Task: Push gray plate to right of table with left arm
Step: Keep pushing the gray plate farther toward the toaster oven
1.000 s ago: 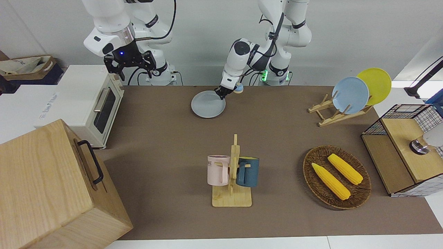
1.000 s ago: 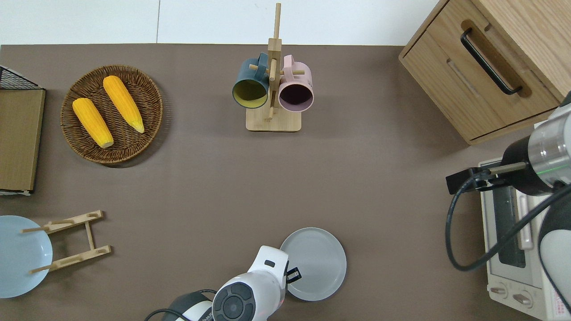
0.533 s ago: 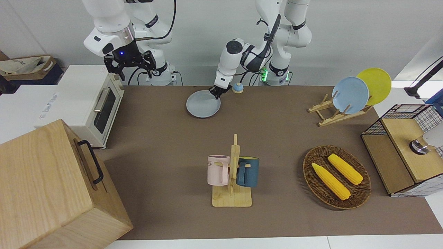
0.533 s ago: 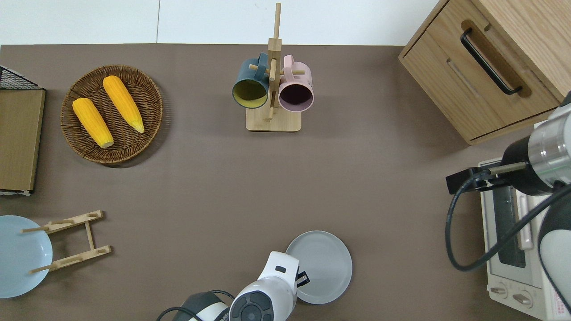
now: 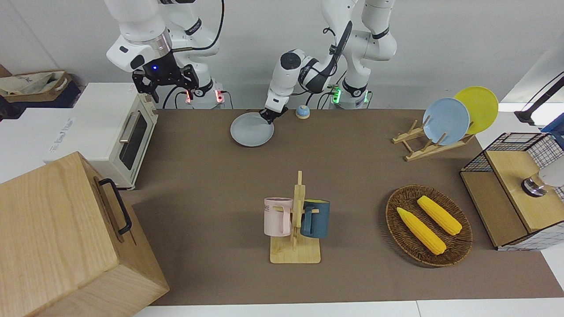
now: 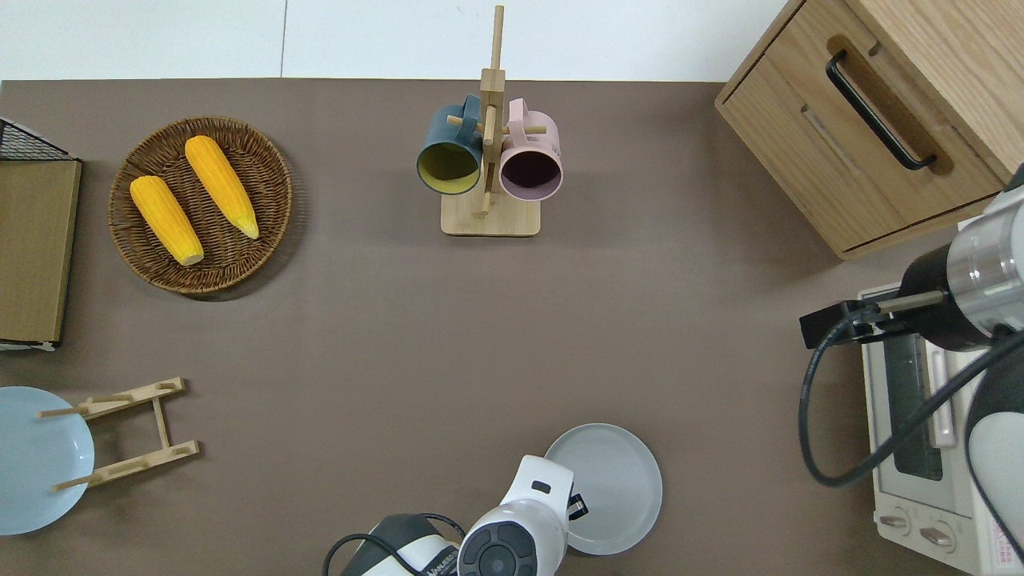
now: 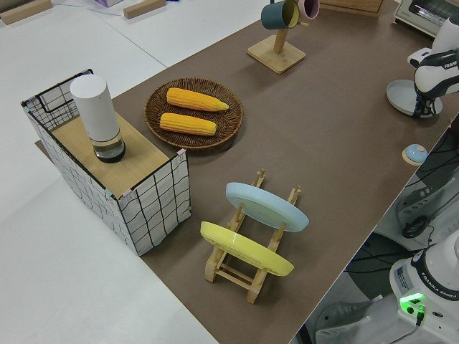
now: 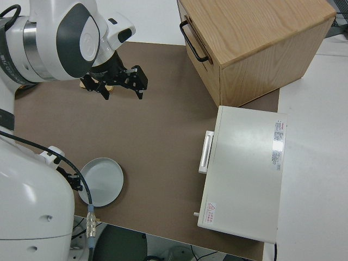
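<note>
Gray plate: flat on table, rim against left gripper.
Front and left side views: small knob beside fingers.
Left arm: bent low.
Finger spread: almost none.

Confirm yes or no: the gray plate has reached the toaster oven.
No. In the overhead view the gray plate lies apart from the toaster oven, with bare table between them.

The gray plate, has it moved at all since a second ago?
Yes. In the overhead view the gray plate has slid toward the right arm's end of the table, closer to the toaster oven, with the left gripper at its rim.
</note>
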You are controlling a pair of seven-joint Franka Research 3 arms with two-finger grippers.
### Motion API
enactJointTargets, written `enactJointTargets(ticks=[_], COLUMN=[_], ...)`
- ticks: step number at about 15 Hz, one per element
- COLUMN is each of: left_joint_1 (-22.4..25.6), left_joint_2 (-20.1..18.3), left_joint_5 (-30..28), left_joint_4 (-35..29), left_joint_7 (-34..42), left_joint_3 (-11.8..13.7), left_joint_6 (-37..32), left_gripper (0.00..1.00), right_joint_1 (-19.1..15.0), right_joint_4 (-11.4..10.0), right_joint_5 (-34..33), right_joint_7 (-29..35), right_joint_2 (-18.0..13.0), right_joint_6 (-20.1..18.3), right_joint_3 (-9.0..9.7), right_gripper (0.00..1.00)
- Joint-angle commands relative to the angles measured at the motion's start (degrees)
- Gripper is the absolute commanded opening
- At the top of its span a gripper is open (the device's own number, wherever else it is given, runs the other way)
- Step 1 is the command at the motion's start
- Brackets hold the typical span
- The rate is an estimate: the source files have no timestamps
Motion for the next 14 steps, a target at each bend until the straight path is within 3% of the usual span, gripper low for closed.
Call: enactJointTargets(ticks=[1, 8, 9, 14], left_joint_1=[-1.31, -1.57, -1.83, -1.92], left_joint_2=[2.69, 2.78, 2.78, 2.7], left_joint_5=[1.44, 1.44, 1.53, 1.53], left_joint_4=[2.1, 2.28, 2.28, 2.28], left_joint_7=[-2.15, -4.62, -4.62, -2.6], left_joint_3=[0.48, 0.48, 0.48, 0.83], left_joint_6=[0.7, 2.37, 2.37, 2.46], left_gripper=[0.0, 0.0, 0.05, 0.58], right_joint_1=[-1.11, -1.11, -1.11, -1.11], right_joint_4=[0.45, 0.45, 0.45, 0.45], right_joint_5=[0.23, 0.23, 0.23, 0.23], right_joint_7=[0.13, 0.13, 0.13, 0.13], right_joint_2=[-0.17, -0.17, -0.17, -0.17], right_joint_6=[-0.83, -0.83, -0.83, -0.83], right_joint_3=[0.78, 0.78, 0.78, 0.78], right_gripper=[0.983, 0.983, 0.983, 0.983])
